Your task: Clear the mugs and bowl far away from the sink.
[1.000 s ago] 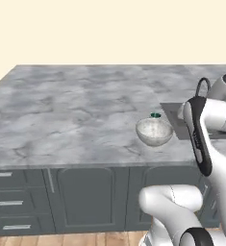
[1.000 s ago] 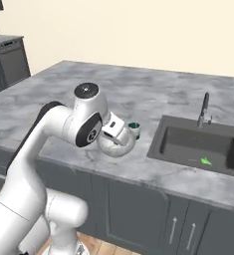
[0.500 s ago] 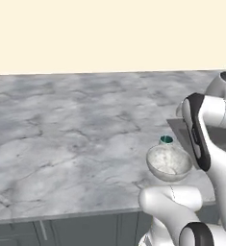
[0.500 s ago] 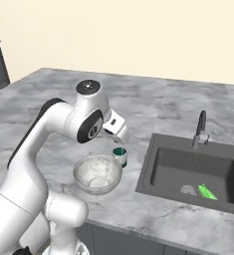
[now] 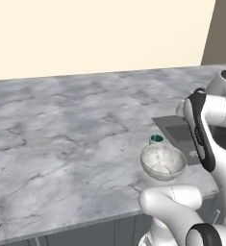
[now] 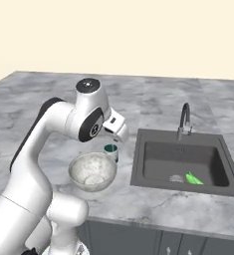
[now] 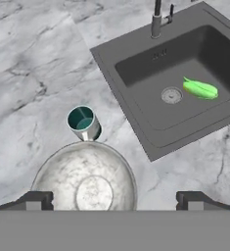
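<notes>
The marbled white-grey bowl (image 7: 84,179) stands on the grey marble counter near its front edge, left of the sink (image 7: 150,100). A small pale mug (image 7: 83,122) with a teal inside stands upright just behind the bowl, close to it. My gripper (image 7: 115,201) hangs above the bowl, open wide, with nothing between its fingertips (image 7: 35,200). In the right base view the hand (image 6: 116,125) hovers over the mug (image 6: 111,151) and bowl (image 6: 92,171), beside the sink (image 6: 153,164). The left base view has the bowl (image 5: 162,162) and mug (image 5: 156,139) by my arm.
A slim curved faucet (image 6: 184,117) rises at the sink's back rim. A green object (image 7: 200,89) lies in the basin near the drain. The counter (image 5: 61,129) stretches wide to the left of the bowl. Its front edge runs just below the bowl.
Both base views have shifted and drawn closer to the counter, so the camera moved. Bowl and mug keep their place by the sink. The gripper stays open.
</notes>
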Robot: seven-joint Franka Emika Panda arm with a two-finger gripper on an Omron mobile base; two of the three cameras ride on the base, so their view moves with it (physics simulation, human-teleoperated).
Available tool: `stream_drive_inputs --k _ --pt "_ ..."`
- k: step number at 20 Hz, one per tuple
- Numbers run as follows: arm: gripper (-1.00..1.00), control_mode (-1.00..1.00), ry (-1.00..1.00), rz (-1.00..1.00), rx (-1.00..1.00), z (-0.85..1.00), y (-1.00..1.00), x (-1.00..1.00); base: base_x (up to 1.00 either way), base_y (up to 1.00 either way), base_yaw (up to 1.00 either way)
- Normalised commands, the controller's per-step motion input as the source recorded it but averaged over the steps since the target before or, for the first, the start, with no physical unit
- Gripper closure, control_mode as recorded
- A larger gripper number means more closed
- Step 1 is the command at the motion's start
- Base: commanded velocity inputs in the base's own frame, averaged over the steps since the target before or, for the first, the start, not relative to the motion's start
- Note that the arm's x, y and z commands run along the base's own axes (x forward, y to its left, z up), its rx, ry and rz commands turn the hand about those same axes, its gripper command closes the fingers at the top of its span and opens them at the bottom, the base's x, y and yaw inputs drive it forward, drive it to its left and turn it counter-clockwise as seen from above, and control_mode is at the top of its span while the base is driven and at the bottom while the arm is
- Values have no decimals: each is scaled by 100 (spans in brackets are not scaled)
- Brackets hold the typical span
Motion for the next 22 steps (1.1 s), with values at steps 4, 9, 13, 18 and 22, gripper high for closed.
stream_drive_inputs --k 4,9,13,18,22 --pt "-100 -100 5 -5 0 -12 0 11 14 2 -10" --pt "-100 -100 14 0 0 -39 0 26 0 0 0" --pt "-100 -100 0 17 1 -47 0 5 0 0 0" --pt "-100 -100 -4 25 5 -41 0 7 0 0 0" --pt "-100 -100 7 13 -3 -41 -1 0 0 0 0"
